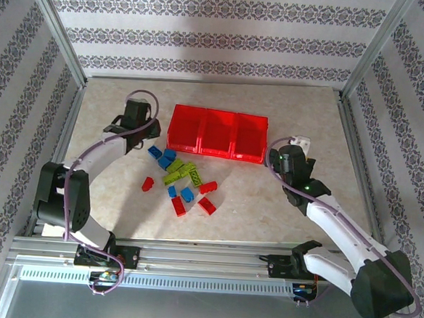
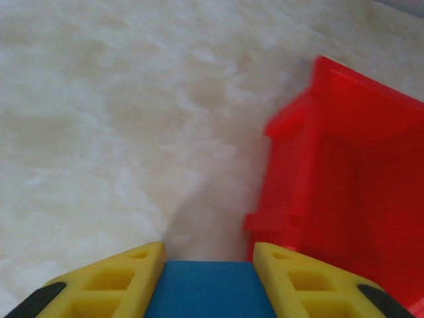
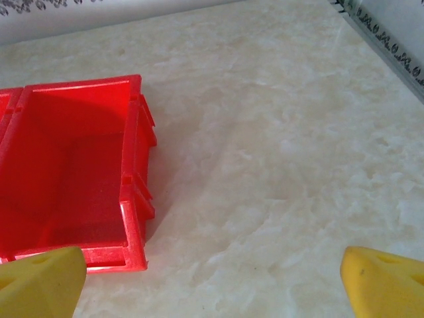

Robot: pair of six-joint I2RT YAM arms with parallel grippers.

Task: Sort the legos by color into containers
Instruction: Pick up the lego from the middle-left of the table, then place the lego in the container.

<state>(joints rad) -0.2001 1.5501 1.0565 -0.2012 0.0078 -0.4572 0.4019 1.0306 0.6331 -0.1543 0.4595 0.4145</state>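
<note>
From above, the red tray [image 1: 217, 134] looks empty in all three compartments, with the legos [image 1: 180, 180] heaped on the desk [image 1: 281, 215] just before it. In the left wrist view, the left claw [image 2: 209, 262] pinches a blue brick [image 2: 209, 295] beside the tray's end. In the right wrist view, the right claw [image 3: 212, 285] gapes wide and empty, so I judge nearly all the sorting is left.

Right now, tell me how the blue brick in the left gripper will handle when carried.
Likely stiff: the blue brick shows flat, straight edges while clamped in the left gripper. Probably light, being small plastic. Its smooth face may slip a little in the grip.
</note>
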